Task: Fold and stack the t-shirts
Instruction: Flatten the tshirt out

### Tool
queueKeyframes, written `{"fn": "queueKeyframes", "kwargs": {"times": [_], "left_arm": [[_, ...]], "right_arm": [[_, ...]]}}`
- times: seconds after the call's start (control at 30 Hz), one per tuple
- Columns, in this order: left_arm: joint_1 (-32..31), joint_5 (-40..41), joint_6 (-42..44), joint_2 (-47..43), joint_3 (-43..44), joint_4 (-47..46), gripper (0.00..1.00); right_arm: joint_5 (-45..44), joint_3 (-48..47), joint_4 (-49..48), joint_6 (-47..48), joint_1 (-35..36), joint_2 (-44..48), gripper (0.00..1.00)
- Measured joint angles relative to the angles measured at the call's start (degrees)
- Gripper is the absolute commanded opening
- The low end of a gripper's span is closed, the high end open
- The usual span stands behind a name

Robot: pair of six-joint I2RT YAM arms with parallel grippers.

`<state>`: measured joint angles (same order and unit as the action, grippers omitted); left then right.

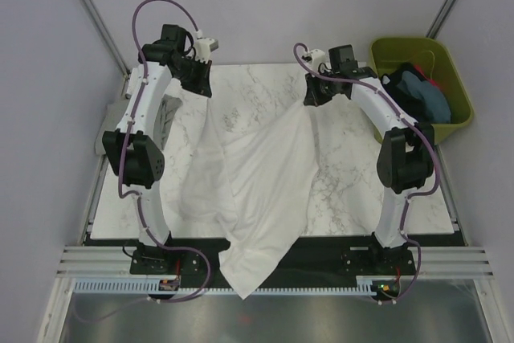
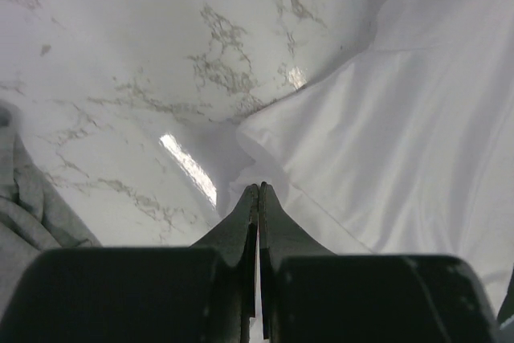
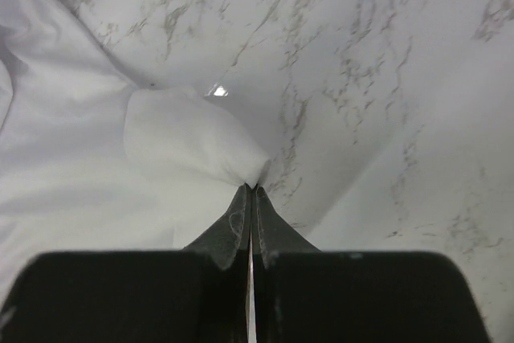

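Note:
A large white t-shirt (image 1: 257,182) lies crumpled down the middle of the marble table, and its lower end hangs over the near edge. My left gripper (image 1: 206,92) is shut on the shirt's far left corner. In the left wrist view the gripper (image 2: 259,187) pinches a fold of the white cloth (image 2: 418,134) well above the table. My right gripper (image 1: 312,104) is shut on the far right corner, and the right wrist view shows the gripper (image 3: 252,188) clamped on a bunched tip of the cloth (image 3: 185,134). A grey t-shirt (image 2: 20,214) lies at the left.
An olive-green bin (image 1: 459,78) stands off the table's far right corner, holding a blue-teal shirt (image 1: 427,95) and a dark one (image 1: 399,79). Bare marble (image 1: 361,174) shows to the right of the white shirt. Both arm bases stand at the near edge.

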<state>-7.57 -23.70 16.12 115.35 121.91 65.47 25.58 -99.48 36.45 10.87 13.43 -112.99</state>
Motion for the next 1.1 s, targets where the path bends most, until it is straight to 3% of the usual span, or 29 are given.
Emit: {"fn": "queueKeyframes", "kwargs": {"times": [0.17, 0.47, 0.57, 0.8, 0.87, 0.9, 0.93, 1.1], "left_arm": [[0.02, -0.66, -0.44, 6.05, 7.21, -0.57, 0.02], [0.11, -0.66, -1.95, 9.64, 9.16, -1.14, 0.02], [0.11, -1.22, -1.62, 8.37, 5.51, -0.31, 0.02], [0.11, -3.8, -0.59, 3.23, -8.52, 5.66, 0.02], [0.09, -4.42, -0.59, 2.86, -8.59, 6.08, 0.02], [0.11, -5.01, -0.61, 2.75, -8.35, 6.08, 0.02], [0.11, -5.38, -0.61, 2.73, -7.93, 6.1, 0.02], [0.11, -6.97, -0.61, 2.73, -6.56, 5.97, 0.02]], "right_arm": [[-3.78, -6.8, 0.33, 2.03, -0.76, -3.72, 0.0], [-7.21, -10.71, 1.95, 4.66, -0.76, -6.25, 0.0], [-7.17, -9.94, 3.61, 5.53, -0.39, -6.1, 0.0], [-4.37, 5.79, 9.66, 7.06, 5.31, 0.48, 0.0], [-3.21, 9.25, 11.32, 7.17, 9.51, 1.64, 0.07], [-2.91, 10.25, 11.96, 7.15, 11.15, 1.92, 0.16], [-2.47, 11.04, 12.61, 6.86, 13.22, 1.99, 0.33], [-2.45, 10.56, 14.45, 5.88, 16.63, 2.05, 0.4]]}}
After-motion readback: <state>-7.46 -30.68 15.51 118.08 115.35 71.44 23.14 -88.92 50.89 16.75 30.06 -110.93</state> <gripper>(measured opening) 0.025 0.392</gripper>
